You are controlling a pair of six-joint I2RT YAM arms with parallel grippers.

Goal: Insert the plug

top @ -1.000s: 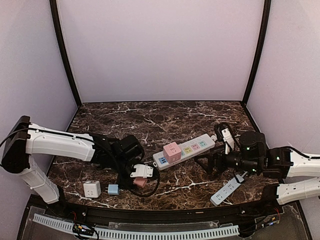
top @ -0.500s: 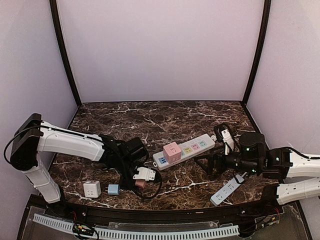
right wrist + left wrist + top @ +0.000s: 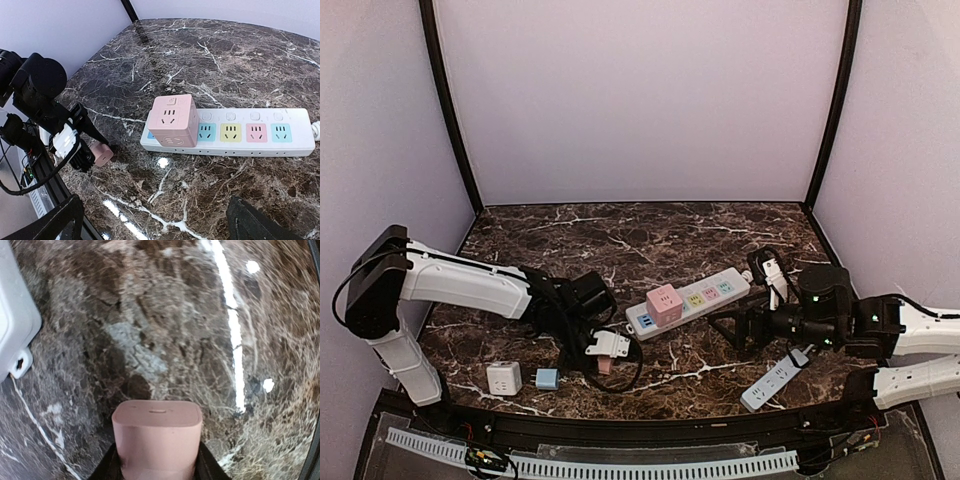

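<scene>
A small pink plug (image 3: 157,437) lies low on the marble table, and my left gripper (image 3: 157,462) is shut on it, black fingers (image 3: 111,464) pressing both its sides. From above, the plug (image 3: 604,366) sits near the front edge under the left gripper (image 3: 603,355). The white power strip (image 3: 700,295) with coloured sockets lies at the centre, a pink cube adapter (image 3: 664,303) plugged in at its left end. My right gripper (image 3: 157,220) hangs open in front of the strip (image 3: 235,132), holding nothing, with the plug (image 3: 102,153) off to its left.
A white cube adapter (image 3: 503,378) and a small blue plug (image 3: 547,379) sit at the front left. A narrow white strip (image 3: 772,380) lies at the front right. The power strip's cable plug (image 3: 770,268) rests near the right arm.
The left gripper has closed on the pink plug, which it only straddled before. The left arm shifted slightly right. The right arm has not moved.
</scene>
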